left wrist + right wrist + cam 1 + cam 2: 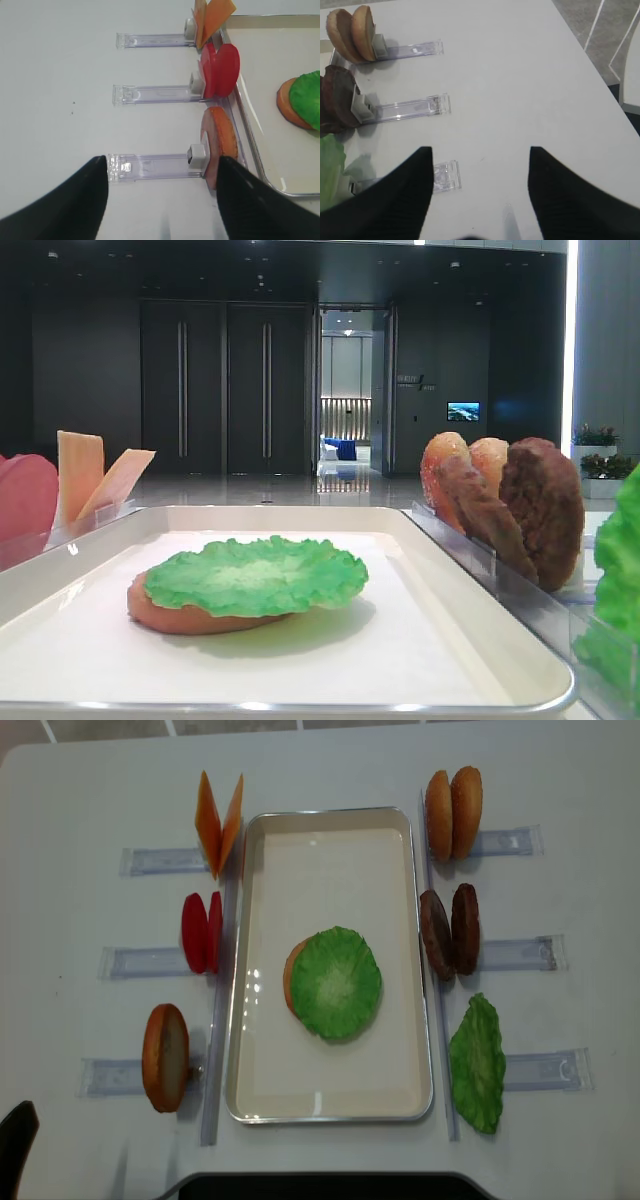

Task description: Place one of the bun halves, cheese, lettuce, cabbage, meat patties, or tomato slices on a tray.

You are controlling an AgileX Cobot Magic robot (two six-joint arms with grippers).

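The cream tray (330, 1108) lies mid-table. In it a bun half (291, 975) lies flat with a green lettuce (336, 982) leaf on top. Left of the tray stand cheese (217, 820), tomato slices (200, 932) and another bun half (165, 1057). To its right stand two bun halves (452, 812), meat patties (450, 932) and a second lettuce (478, 1063). My left gripper (162, 162) hangs open over the bare table beside the lower left bun half (222, 142). My right gripper (480, 150) is open and empty, right of the lettuce (330, 165).
Clear plastic racks (140, 963) hold the upright pieces on both sides of the tray and stretch outward over the white table (590, 880). The table's right edge and floor (615, 30) show in the right wrist view.
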